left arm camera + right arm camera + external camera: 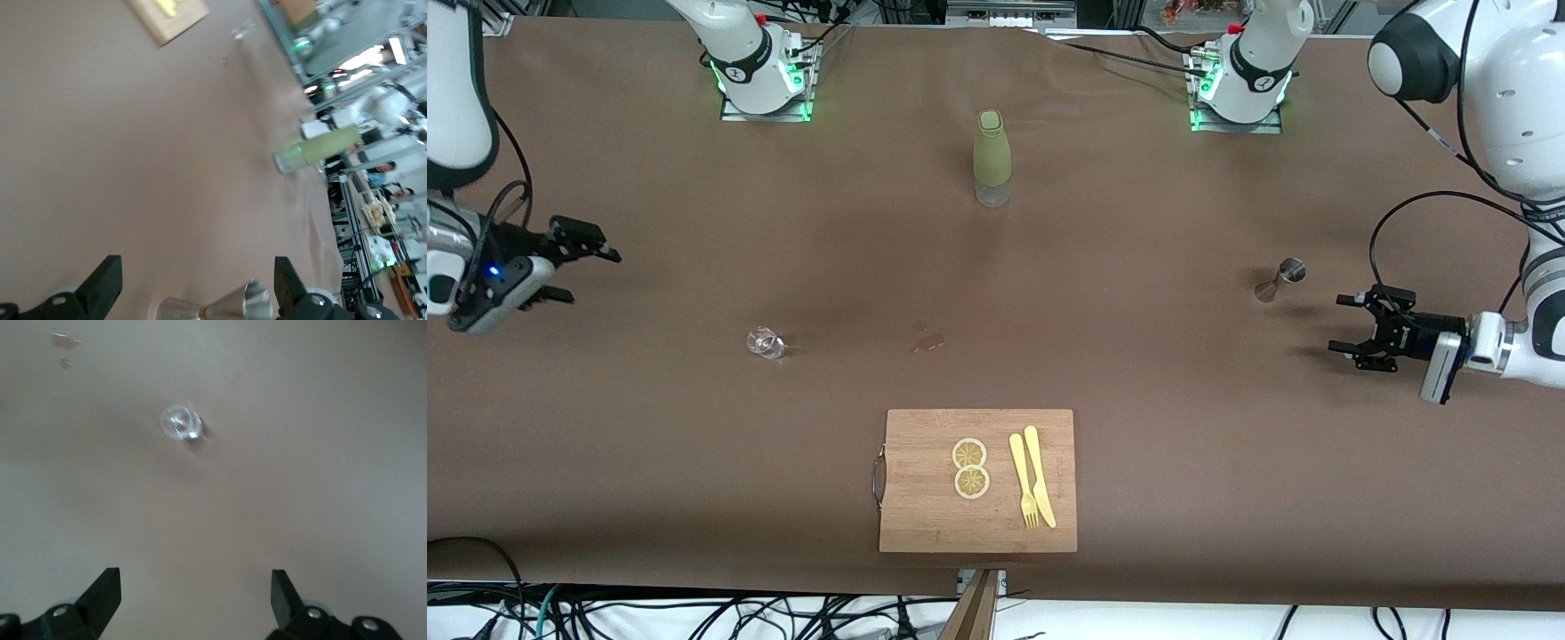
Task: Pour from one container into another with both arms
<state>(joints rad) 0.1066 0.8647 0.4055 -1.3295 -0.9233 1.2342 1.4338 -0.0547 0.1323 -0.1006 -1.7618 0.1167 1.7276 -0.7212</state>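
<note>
On the bench [694, 462] we see each pincer facing its own vessel: the left pincer [1356, 329], wide and empty, is just beside the upright jigger [1280, 279], while the right pincer [574, 267], also wide, has the small tumbler [765, 342] farther off toward the bench's middle.

The tumbler [181, 423] is blurred, its contents impossible to tell.

Brown-covered table [694, 444]; cables [694, 613] strewn along its edge.

Bare cloth (no obstacle) surrounds tumbler [765, 342], jigger [1280, 279].
</note>
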